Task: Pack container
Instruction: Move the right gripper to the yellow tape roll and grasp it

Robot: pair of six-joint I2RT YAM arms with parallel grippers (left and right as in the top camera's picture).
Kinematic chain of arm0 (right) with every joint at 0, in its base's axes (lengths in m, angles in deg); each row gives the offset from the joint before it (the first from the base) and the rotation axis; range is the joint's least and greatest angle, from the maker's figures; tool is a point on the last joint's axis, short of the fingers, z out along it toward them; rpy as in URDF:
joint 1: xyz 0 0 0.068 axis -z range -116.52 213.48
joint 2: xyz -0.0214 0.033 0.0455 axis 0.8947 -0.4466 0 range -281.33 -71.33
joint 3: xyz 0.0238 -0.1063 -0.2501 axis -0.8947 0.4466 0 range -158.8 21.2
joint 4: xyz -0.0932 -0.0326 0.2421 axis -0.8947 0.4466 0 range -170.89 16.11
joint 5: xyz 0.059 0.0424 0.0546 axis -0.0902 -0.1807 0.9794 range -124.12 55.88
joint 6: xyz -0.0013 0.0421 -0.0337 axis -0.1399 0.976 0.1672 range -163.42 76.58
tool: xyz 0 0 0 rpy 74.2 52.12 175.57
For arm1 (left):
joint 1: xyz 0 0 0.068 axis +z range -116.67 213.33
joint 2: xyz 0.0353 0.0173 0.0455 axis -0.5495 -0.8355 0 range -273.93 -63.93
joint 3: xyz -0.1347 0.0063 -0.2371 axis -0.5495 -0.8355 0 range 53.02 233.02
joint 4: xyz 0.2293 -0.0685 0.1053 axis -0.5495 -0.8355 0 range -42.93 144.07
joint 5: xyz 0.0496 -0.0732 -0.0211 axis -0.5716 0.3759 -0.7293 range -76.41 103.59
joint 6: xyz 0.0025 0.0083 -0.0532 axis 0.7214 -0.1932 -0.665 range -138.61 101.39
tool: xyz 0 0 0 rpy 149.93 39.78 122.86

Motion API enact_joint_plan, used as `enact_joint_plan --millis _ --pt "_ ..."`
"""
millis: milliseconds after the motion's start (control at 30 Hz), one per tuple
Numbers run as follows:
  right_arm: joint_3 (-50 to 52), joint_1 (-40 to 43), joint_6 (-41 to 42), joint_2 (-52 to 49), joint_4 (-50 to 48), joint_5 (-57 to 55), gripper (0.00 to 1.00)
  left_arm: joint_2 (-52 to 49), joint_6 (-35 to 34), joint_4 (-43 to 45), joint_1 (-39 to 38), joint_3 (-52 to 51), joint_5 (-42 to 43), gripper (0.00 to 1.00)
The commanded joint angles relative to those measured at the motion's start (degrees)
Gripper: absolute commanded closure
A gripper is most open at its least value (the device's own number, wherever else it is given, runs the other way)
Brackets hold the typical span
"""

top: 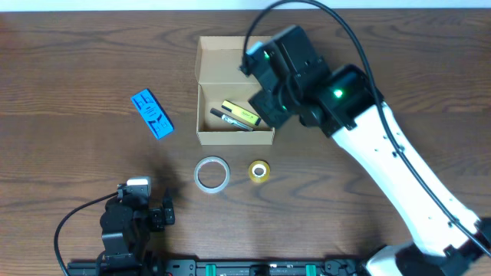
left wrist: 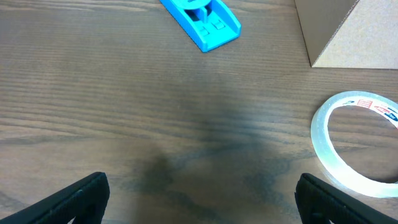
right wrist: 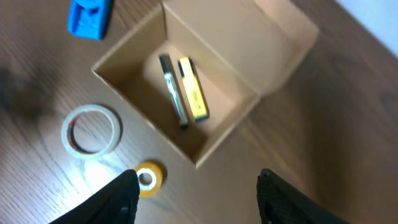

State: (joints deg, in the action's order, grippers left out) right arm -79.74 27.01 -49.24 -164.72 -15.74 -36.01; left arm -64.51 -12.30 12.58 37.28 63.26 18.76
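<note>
The bench (top: 77, 61) is seen as dark wood-grain, matt and finely streaked. The container (top: 234, 138) is made of plain, matt tan cardboard. The clear tape roll (left wrist: 321, 140) is shown glossy and translucent, and the blue piece (left wrist: 208, 22) as smooth plastic.

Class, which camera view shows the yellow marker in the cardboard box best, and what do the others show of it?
Right wrist: the yellow marker lies whole and large inside the box, beside a dark pen. Overhead shows it small, next to the right arm. Left wrist shows none of it.
</note>
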Motion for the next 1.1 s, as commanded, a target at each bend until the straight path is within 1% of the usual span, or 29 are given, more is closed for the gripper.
enact_joint_plan --millis 0,167,233,367,500,600,867,1067 --pt "6.51 -0.15 6.03 3.13 -0.24 -2.84 0.4 0.33 1.01 -0.44 -0.22 -0.87 -0.26 0.05" --pt "18.99 0.15 13.35 9.14 -4.02 -2.82 0.4 0.33 1.01 -0.44 -0.22 -0.87 -0.26 0.05" --pt "25.07 0.04 17.84 12.22 -5.92 -2.84 0.4 0.33 1.01 -0.44 -0.22 -0.87 -0.26 0.05" --pt "33.57 0.0 25.16 16.13 -8.41 -2.8 0.4 0.33 1.01 -0.44 -0.22 -0.87 -0.26 0.05" --pt "40.63 -0.46 30.82 17.46 -10.73 -2.34 0.39 0.33 1.01 -0.44 -0.22 -0.87 -0.26 0.05" --pt "45.51 -1.86 34.91 17.31 -14.71 -1.25 0.39 0.33 1.01 -0.44 -0.22 -0.87 -0.26 0.04" --pt "53.66 -6.01 49.96 17.18 -25.44 -2.78 0.44 0.33 1.01 -0.44 -0.22 -0.87 -0.26 0.05" --pt "56.17 -9.16 56.78 15.02 -30.53 -7.32 0.44 0.33 1.01 -0.44 -0.22 -0.87 -0.26 0.05"
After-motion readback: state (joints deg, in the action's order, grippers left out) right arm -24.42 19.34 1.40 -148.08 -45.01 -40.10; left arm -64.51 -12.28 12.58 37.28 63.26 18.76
